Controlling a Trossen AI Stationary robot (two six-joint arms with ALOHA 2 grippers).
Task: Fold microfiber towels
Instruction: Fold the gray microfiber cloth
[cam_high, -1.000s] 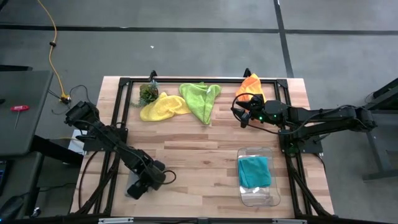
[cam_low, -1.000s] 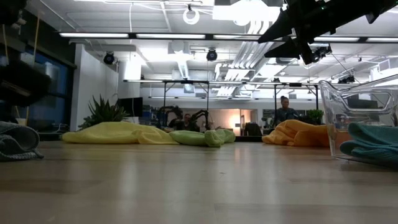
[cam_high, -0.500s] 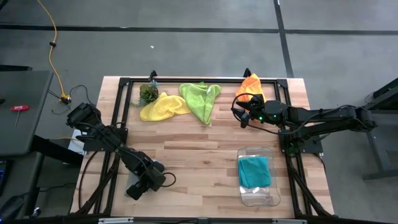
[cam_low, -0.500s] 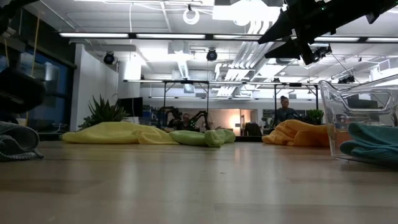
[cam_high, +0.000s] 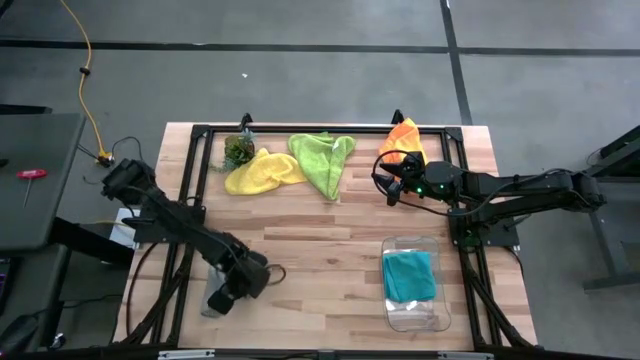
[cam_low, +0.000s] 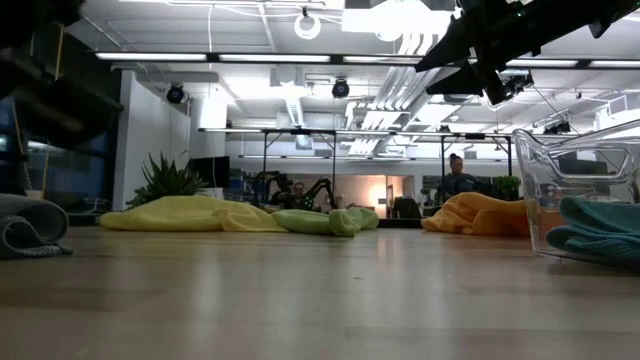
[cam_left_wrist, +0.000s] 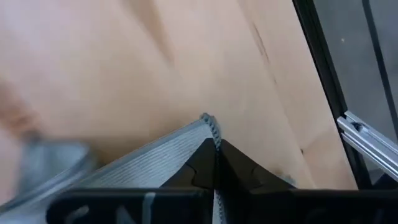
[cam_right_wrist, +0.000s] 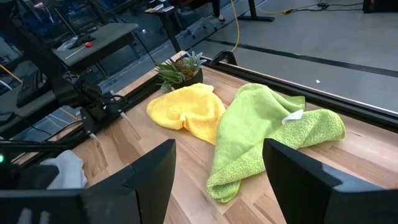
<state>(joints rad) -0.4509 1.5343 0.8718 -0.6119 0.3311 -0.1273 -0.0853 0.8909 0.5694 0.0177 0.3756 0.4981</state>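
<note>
A grey towel lies bunched near the table's near left corner, and my left gripper is shut on it; the low view shows it as a curled roll. The yellow towel and the lime green towel lie crumpled at the far edge. The orange towel sits at the far right. A teal towel lies folded in the clear bin. My right gripper hangs open above the table beside the orange towel. My left gripper pinches the grey towel at a stitched corner between its two shut fingers. The corner's tip pokes out just past the fingertips. The fingers come steeply from above. The rest of the towel trails down onto the table.
A small dark-green plant clump stands at the far left beside the yellow towel. A black frame runs round the tabletop. Bare wood lies between the grey towel and the bin.
My left gripper has shut on the grey towel's corner and risen a little, drifting toward the table's far side. The towel's upper edge has curled up with it, while its bulk has stayed on the table.
</note>
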